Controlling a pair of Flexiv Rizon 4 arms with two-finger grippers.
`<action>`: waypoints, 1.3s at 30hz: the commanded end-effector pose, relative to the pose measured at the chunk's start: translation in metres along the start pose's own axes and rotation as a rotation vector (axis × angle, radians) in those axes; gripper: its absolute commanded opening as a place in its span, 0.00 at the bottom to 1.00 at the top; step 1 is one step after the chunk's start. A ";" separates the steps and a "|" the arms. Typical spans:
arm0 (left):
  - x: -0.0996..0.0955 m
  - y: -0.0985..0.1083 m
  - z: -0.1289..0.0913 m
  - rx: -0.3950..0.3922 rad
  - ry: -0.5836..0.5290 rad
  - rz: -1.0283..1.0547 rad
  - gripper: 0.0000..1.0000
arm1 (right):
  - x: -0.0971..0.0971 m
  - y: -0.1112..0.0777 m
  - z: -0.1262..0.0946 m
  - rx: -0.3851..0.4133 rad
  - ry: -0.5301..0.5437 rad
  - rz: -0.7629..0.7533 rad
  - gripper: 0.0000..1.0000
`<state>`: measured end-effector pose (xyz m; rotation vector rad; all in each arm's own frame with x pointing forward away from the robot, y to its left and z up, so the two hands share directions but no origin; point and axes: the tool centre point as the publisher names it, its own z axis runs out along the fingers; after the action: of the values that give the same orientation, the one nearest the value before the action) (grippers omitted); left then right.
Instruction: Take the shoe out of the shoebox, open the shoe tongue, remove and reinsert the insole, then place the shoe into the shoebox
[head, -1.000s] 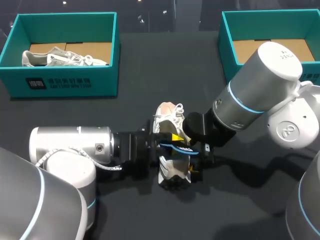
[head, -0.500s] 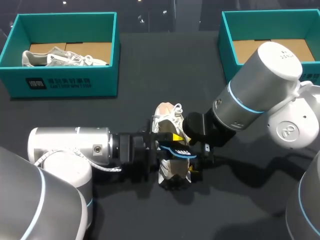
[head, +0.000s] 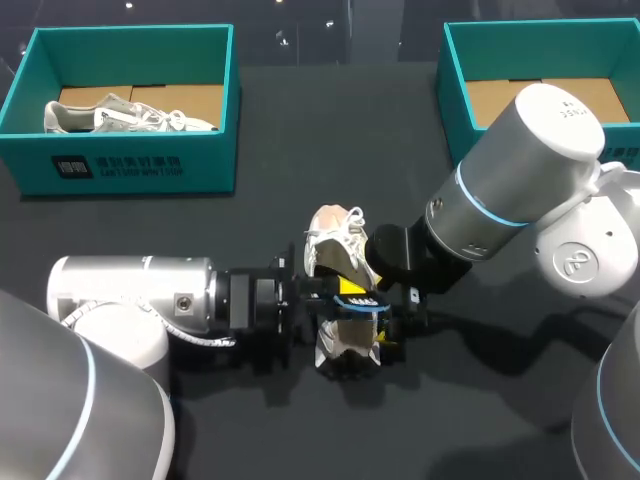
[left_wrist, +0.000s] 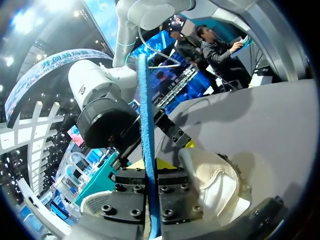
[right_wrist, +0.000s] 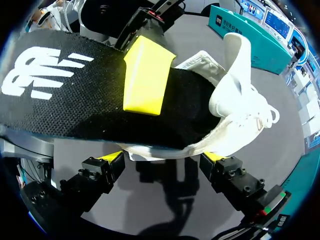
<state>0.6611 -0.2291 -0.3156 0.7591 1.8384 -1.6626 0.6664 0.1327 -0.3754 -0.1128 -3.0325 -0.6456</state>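
The left gripper (left_wrist: 151, 194) is clamped narrow on the insole (right_wrist: 75, 105). In the left wrist view the insole's blue edge runs straight out between the gripper's two black finger blocks. In the right wrist view one of its yellow tips presses on the insole's black top face. The right gripper (right_wrist: 164, 158) stands wider, its fingers (right_wrist: 111, 161) set against both sides of the white sneaker (head: 335, 250), gripping it.

The dark table (head: 300, 130) fills the head view. The left arm (head: 130, 295) comes in level from the lower left and the right arm (head: 520, 170) slants down from the right edge; they meet at lower centre. The teal left shoebox (head: 135, 170) sits at upper left, with a second sneaker (head: 120, 115) lying on its brown cardboard floor. The teal right shoebox (head: 455, 90) sits at upper right, partly hidden by the right arm.

The gripped sneaker is at lower centre, well apart from both boxes, lengthwise up the frame, tongue raised. Whether it rests on the table I cannot tell. The insole, black with a white logo, lies across the sneaker's opening.
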 end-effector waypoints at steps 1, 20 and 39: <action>0.001 0.006 0.002 0.002 0.011 0.022 0.00 | 0.001 0.000 0.001 0.000 -0.002 0.001 1.00; 0.001 0.038 0.010 -0.167 0.012 0.014 0.00 | 0.001 0.000 0.001 0.000 -0.002 0.001 1.00; 0.000 0.039 0.001 -0.174 -0.001 -0.005 0.19 | 0.001 0.000 0.001 0.000 -0.002 0.001 1.00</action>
<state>0.6898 -0.2329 -0.3438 0.6739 1.9637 -1.4681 0.6664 0.1327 -0.3755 -0.1130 -3.0325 -0.6454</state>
